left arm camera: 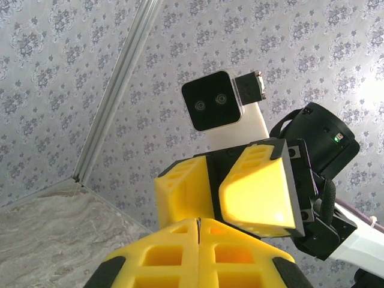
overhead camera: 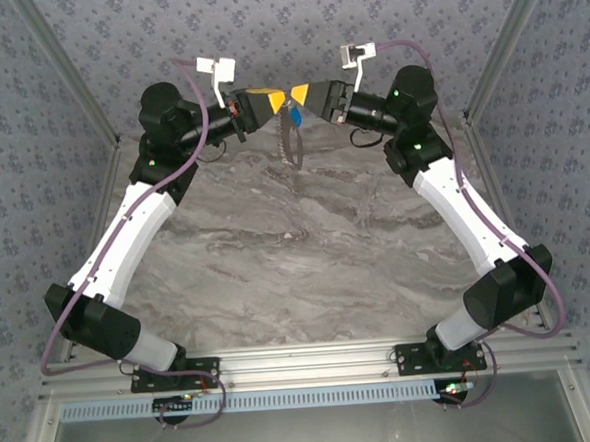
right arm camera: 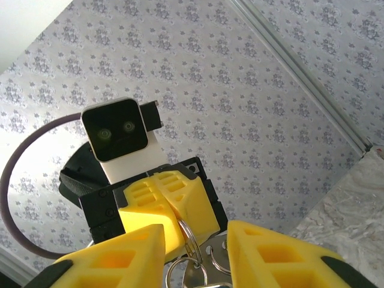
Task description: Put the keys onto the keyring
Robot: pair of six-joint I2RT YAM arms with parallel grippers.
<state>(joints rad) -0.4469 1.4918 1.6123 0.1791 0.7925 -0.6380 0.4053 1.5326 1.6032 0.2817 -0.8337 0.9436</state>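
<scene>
Seen from above, the white-and-black left arm point(overhead camera: 125, 231) reaches from its base at the near edge across the grey marble-patterned surface point(overhead camera: 297, 261) to the far middle. There the left gripper point(overhead camera: 271, 102) points rightward, held above the surface. In the left wrist view its yellow ribbed plastic fingers point(left arm camera: 162, 258) are clenched, with only a hairline seam between them. The right wrist view shows a small metal ring pinched in that seam. This ring belongs to the thin pale grey metal keyring point(overhead camera: 290, 141), whose chain-like loop hangs straight down below the two grippers, clear of the surface. Just right of the loop's top is the small key with a bright blue plastic head point(overhead camera: 294, 109), directly under the tip of the right gripper point(overhead camera: 295, 94). In the right wrist view the right gripper's yellow fingers point(right arm camera: 270, 255) stand apart on either side of the hanging rings. Whether they press on anything cannot be told. The white-and-black right arm point(overhead camera: 465, 211) runs back to its base at the near right.
</scene>
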